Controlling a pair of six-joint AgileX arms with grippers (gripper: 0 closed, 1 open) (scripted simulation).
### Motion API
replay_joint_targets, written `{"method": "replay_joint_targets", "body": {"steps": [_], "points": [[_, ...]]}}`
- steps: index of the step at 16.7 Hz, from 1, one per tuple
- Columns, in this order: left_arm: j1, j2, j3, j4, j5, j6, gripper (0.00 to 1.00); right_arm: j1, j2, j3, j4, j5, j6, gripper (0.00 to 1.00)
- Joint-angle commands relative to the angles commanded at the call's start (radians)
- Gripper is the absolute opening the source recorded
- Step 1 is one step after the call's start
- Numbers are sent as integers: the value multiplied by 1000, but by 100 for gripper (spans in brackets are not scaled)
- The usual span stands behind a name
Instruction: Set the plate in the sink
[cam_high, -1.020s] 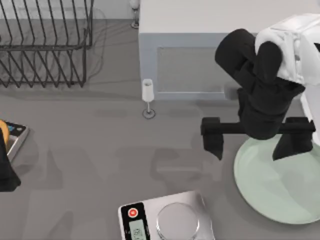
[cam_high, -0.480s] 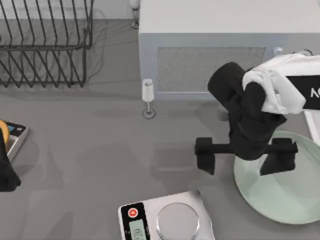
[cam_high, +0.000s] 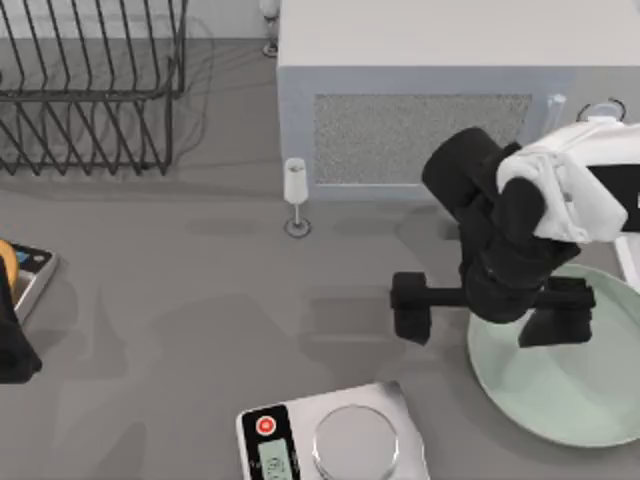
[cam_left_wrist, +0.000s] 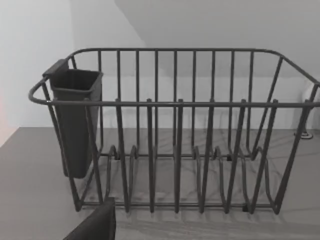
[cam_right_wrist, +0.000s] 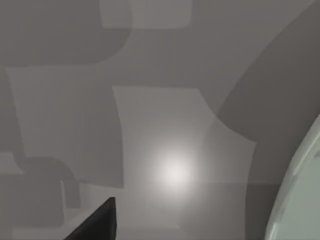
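Between the earlier top views and this one, the right arm has swung down from the microwave (cam_high: 425, 95) toward the plate (cam_high: 560, 385), and over the last half-second it has barely shifted; its right tool (cam_high: 488, 308) now hangs over the plate's left rim with the fingers spread wide and nothing between them, one finger over bare worktop (cam_high: 200, 300), the other above the plate's pale green inside. That plate lies flat at the worktop's right edge, toward the near right corner, just beside the kitchen scale (cam_high: 335, 440) at the near edge; in the right wrist view its rim (cam_right_wrist: 300, 190) curves past close by. A short white strip at the right edge may be the sink's rim, though that is too little to be sure of. Judging by this pose, the step in hand is the approach to a rim grasp: the tool should come down with one finger outside the lip and one inside, low enough to catch the shallow edge, then close firmly before any lift, since a smooth plate held by its rim is likely to tilt or slip. A small wine glass (cam_high: 296, 195) stands well clear, and the left arm sits parked at the worktop's left edge, its wrist camera facing the dish rack (cam_left_wrist: 175, 135)
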Motion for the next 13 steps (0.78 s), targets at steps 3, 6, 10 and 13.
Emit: {"method": "replay_joint_targets", "body": {"steps": [3,6,10,13], "points": [[0,0,0,0,0,0,100,0,0,0,0,0,0,70],[0,0,0,0,0,0,100,0,0,0,0,0,0,47],[0,0,0,0,0,0,100,0,0,0,0,0,0,17],[0,0,0,0,0,0,100,0,0,0,0,0,0,0]]}}
